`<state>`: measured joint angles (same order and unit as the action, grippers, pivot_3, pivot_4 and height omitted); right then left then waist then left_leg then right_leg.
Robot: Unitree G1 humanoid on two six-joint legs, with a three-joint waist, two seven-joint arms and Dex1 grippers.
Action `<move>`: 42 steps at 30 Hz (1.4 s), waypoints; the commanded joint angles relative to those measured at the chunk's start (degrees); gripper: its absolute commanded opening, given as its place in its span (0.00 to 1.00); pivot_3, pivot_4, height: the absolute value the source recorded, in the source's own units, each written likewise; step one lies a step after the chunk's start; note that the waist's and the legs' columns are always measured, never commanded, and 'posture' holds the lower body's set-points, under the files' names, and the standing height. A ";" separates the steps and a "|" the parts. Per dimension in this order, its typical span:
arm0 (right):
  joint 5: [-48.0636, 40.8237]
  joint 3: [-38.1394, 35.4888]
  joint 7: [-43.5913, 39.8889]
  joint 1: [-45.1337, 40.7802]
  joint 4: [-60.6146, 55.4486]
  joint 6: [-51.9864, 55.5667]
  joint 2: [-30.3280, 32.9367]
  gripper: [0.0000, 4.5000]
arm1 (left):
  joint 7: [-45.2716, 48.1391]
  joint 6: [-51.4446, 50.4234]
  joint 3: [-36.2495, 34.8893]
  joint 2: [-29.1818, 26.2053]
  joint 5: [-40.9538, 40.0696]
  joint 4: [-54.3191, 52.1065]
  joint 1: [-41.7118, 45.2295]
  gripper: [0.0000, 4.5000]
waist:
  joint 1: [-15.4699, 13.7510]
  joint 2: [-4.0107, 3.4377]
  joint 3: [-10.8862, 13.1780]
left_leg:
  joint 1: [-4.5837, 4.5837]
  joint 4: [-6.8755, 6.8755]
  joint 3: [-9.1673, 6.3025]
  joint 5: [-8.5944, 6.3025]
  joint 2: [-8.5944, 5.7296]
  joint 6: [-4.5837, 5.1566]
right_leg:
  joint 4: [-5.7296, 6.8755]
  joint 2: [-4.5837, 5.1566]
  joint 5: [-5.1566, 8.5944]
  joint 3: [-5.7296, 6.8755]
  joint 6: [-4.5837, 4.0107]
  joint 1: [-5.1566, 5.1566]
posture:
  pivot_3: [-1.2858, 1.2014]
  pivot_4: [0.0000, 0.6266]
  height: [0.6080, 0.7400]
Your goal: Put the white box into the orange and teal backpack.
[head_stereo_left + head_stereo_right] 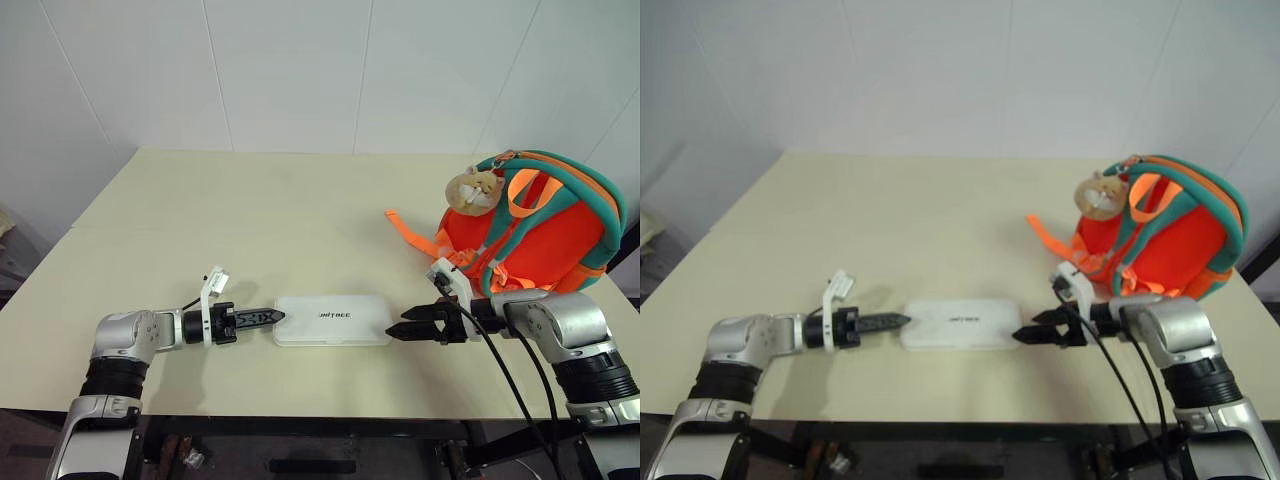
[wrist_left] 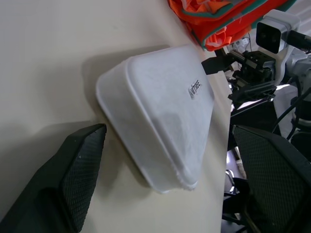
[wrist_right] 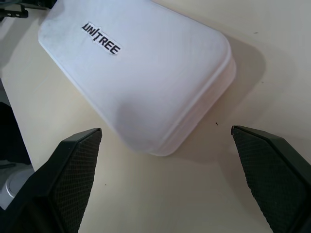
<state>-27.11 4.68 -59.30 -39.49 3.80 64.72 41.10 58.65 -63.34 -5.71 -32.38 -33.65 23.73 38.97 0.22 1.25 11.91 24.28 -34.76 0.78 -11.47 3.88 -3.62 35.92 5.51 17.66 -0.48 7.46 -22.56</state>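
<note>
In the left wrist view, the white box (image 2: 160, 111) has its far end partly covered by the right end effector (image 2: 243, 73) beyond it. The orange and teal backpack (image 2: 218, 19) is cut off there by the picture's edge. Seen from the head, the box's lettering is small but readable, and the backpack's base sits hidden behind the right end effector's arm.
</note>
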 commanded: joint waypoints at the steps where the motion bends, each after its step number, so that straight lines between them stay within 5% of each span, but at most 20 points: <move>1: -1.13 0.18 0.17 -1.35 -0.96 0.18 -0.53 1.00 | -1.41 0.40 0.66 1.75 0.55 1.84 0.68 0.99 | -0.01 0.00 0.00 | 0.00 0.00 0.00 0.00 0.00 -0.01 | 0.00 0.00 0.00 0.00 0.00 0.00 | 0.52 0.24 1.00; 17: -0.49 3.26 -0.29 -1.36 -0.86 -2.85 -3.39 1.00 | -4.75 2.28 -0.91 7.89 0.80 8.10 1.96 0.99 | -0.22 -0.02 -0.02 | -0.04 -0.31 -0.02 0.06 -0.03 0.06 | -0.02 0.03 -0.21 0.00 0.01 0.18 | 0.52 0.24 1.00; 29: -0.28 5.10 -2.18 -0.01 -1.32 -6.12 -2.63 1.00 | -5.17 -7.49 -7.84 8.77 -3.74 12.14 6.07 0.99 | -0.20 -0.01 -0.02 | 0.01 -0.26 -0.03 0.06 -0.04 0.07 | -0.07 0.03 -0.24 0.00 0.04 0.14 | 0.52 0.24 1.00; 40: -0.39 4.83 -2.64 2.93 -2.97 -8.12 -1.10 1.00 | -1.35 -16.67 -4.74 2.25 -4.58 9.11 6.67 0.30 | 0.59 -0.01 -0.01 | 0.07 -0.03 0.00 0.01 -0.03 0.01 | -0.16 0.00 -0.20 0.01 0.07 -0.01 | 0.52 0.24 1.00; 42: -0.49 4.72 -2.53 3.36 -3.28 -8.26 -1.10 1.00 | -1.09 -17.24 -4.44 1.76 -4.76 8.57 6.45 0.29 | 0.62 0.00 -0.01 | 0.07 -0.03 0.00 0.01 -0.03 0.00 | -0.17 0.00 -0.20 0.00 0.07 -0.01 | 0.52 0.24 1.00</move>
<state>-27.00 10.60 -61.48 -36.82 2.25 56.86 39.17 56.72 -79.68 -10.48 -29.69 -37.09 34.26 45.14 0.84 1.25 11.90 24.35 -34.79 0.78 -11.46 3.85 -3.62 35.75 5.51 17.46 -0.47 7.53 -22.56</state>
